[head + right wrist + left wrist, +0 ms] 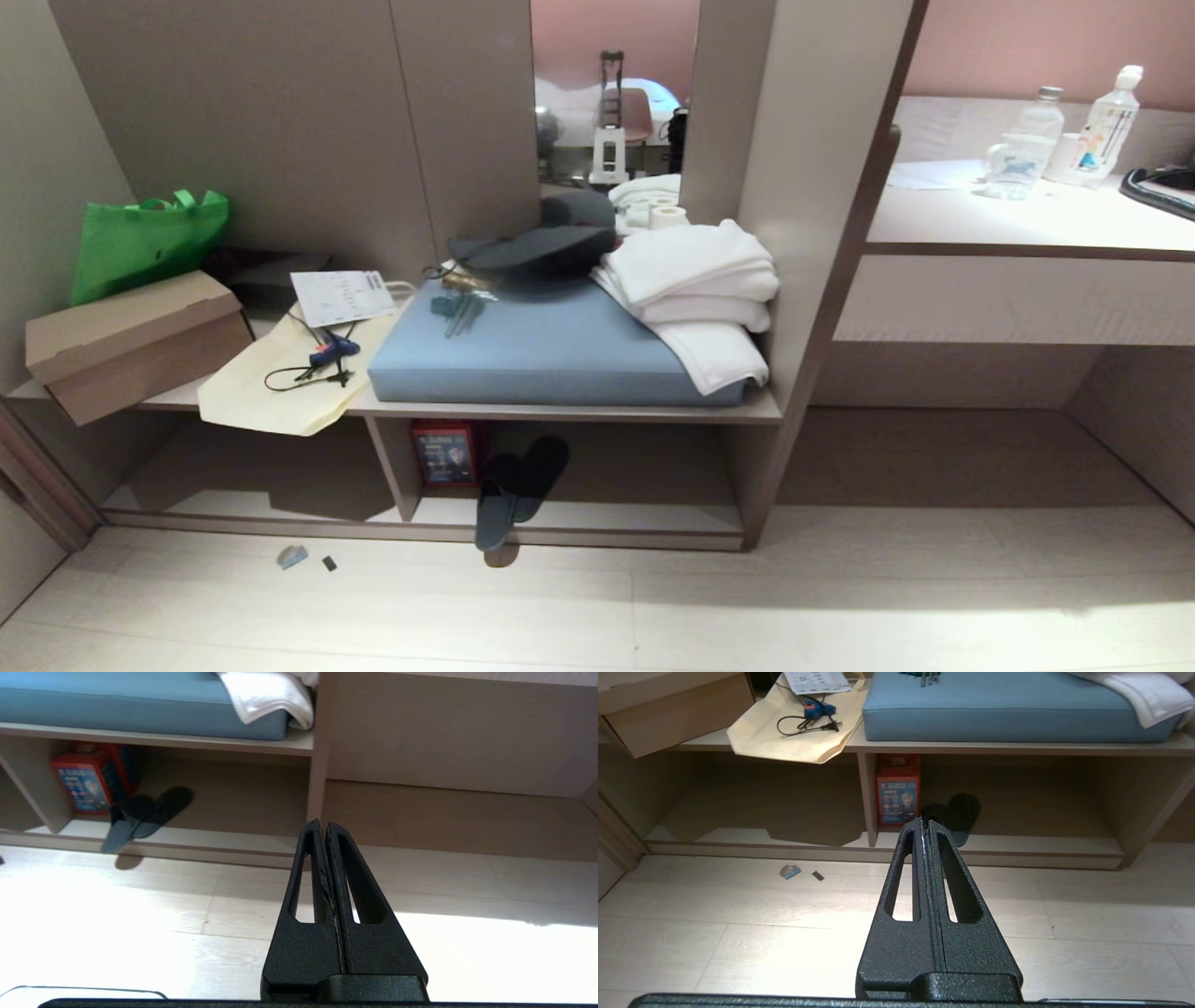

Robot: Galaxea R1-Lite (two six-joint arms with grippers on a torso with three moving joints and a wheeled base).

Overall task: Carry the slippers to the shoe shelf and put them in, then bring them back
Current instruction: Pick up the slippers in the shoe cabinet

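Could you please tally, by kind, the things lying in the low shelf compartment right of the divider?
slippers: 2, overlapping, one heel sticking out over the shelf edge
red box: 1, upright beside the divider
Total: 3

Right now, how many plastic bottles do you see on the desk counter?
2. A clear bottle stands on the pale desk counter at the right, and a white-capped labelled bottle stands just right of it. Others may be hidden beyond the frame.

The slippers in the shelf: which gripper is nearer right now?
Left, likely. The left gripper points almost straight at the slippers, short of the shoe shelf. The right gripper sits off to their right.
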